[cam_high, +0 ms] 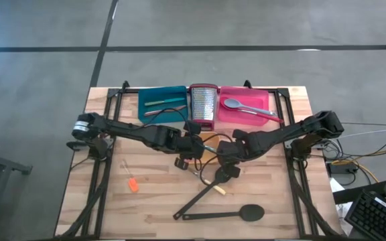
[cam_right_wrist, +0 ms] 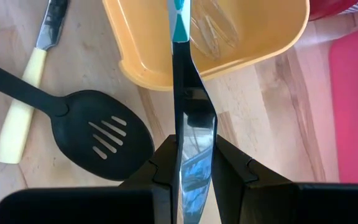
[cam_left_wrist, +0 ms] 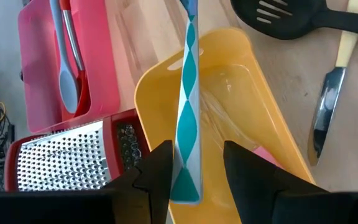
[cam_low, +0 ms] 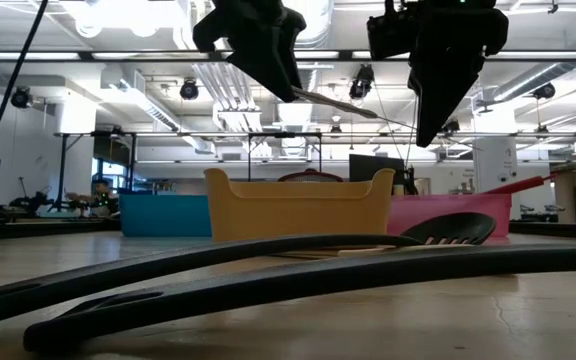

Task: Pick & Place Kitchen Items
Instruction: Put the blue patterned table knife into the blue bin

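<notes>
A knife with a steel blade [cam_right_wrist: 194, 124] and a teal-and-white diamond-patterned handle [cam_left_wrist: 188, 93] hangs in the air over the yellow tray [cam_left_wrist: 272, 112]. My right gripper [cam_right_wrist: 196, 149] is shut on its blade. My left gripper [cam_left_wrist: 196, 155] stands open, with the handle's free end between its fingers. In the high view the two grippers meet at the table's middle, left [cam_high: 194, 144] and right [cam_high: 228, 152]. The low view shows the knife [cam_low: 333, 102] spanning between them, above the yellow tray [cam_low: 298, 210], which holds a wire whisk [cam_left_wrist: 222, 118]. My left gripper has the handle's end [cam_left_wrist: 185, 186] close by one finger [cam_left_wrist: 160, 168], and a gap shows at the other finger; whether it touches, I cannot tell. My right gripper pinches the blade [cam_right_wrist: 196, 162] between its two fingers, coming steeply from above. The fingers lie along the knife, whose handle points away from them. The knife is lifted clear above the tray.
At the far edge stand a teal tray [cam_high: 161, 104], a steel grater [cam_high: 204, 106] and a pink tray [cam_high: 263, 100] with a grey spoon [cam_high: 236, 105]. In front lie a black slotted spatula [cam_right_wrist: 101, 140], a cream-handled knife [cam_right_wrist: 17, 124], a black spoon [cam_high: 240, 214] and an orange piece [cam_high: 133, 184].
</notes>
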`<state>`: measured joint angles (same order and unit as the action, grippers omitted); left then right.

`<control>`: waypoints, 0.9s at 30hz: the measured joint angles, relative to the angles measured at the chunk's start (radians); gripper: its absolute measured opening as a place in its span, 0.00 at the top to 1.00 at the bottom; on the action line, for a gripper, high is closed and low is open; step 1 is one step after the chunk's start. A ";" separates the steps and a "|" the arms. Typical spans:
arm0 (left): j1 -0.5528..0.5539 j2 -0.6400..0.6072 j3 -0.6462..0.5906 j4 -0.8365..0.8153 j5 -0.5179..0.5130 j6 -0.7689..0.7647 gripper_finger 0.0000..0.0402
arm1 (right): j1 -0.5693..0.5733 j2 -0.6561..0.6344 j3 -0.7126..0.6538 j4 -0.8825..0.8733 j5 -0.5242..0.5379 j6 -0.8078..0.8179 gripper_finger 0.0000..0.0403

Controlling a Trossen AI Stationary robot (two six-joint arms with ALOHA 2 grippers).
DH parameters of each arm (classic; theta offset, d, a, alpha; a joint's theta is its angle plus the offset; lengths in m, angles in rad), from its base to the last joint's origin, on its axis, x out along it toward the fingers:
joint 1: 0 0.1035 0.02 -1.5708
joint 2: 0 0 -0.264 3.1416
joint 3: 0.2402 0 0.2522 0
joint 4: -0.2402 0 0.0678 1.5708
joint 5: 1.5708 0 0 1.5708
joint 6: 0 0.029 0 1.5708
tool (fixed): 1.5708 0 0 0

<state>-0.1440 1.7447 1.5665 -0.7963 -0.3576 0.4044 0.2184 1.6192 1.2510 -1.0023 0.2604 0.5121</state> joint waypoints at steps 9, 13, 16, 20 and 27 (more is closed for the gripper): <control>0.001 0.000 0.000 0.002 0.000 0.019 0.69 | 0.000 0.000 0.002 0.013 0.000 -0.008 0.87; 0.001 0.000 0.000 0.002 -0.003 0.036 0.83 | 0.000 0.000 0.002 0.014 0.000 -0.011 0.87; 0.001 0.000 0.000 0.000 -0.002 0.040 0.86 | 0.000 0.000 0.002 0.013 0.000 -0.011 0.87; 0.003 0.000 0.000 -0.004 -0.001 0.039 0.86 | 0.000 0.000 0.002 0.014 0.000 -0.011 0.87; 0.003 0.000 0.000 -0.012 0.000 0.038 0.86 | 0.000 0.000 0.002 0.018 0.001 -0.014 0.86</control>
<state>-0.1410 1.7451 1.5669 -0.8086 -0.3580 0.4421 0.2180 1.6196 1.2530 -0.9839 0.2618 0.4982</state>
